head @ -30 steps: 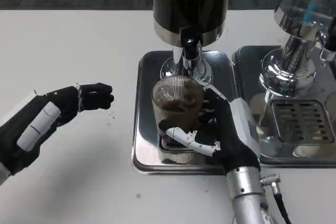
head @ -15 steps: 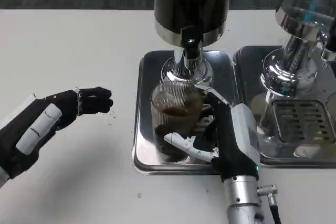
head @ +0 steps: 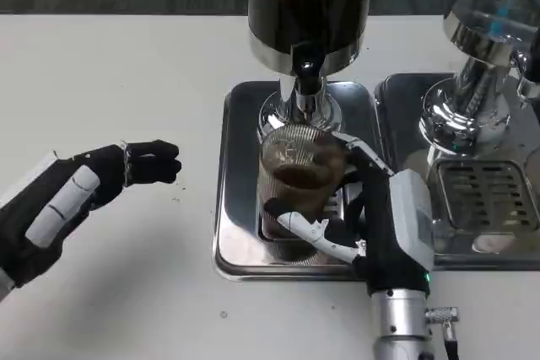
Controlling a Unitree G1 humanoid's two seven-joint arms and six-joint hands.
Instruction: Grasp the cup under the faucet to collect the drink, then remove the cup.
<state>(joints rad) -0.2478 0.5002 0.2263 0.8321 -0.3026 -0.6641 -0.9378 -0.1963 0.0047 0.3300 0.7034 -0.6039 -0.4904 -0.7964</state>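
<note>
A ribbed glass cup of dark drink is clasped by the fingers of the right hand, directly under the faucet on the metal drip tray. The left hand is held above the white table, fingers mostly spread, holding nothing.

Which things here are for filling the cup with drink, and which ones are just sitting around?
For the job:
- ribbed clear glass cup with dark drink in it
- dark drink dispenser with its chrome faucet
- right hand, holding the cup
- silver drip tray beneath

Just sitting around:
- second shiny chrome dispenser on its own tray
- left hand, holding nothing
</note>
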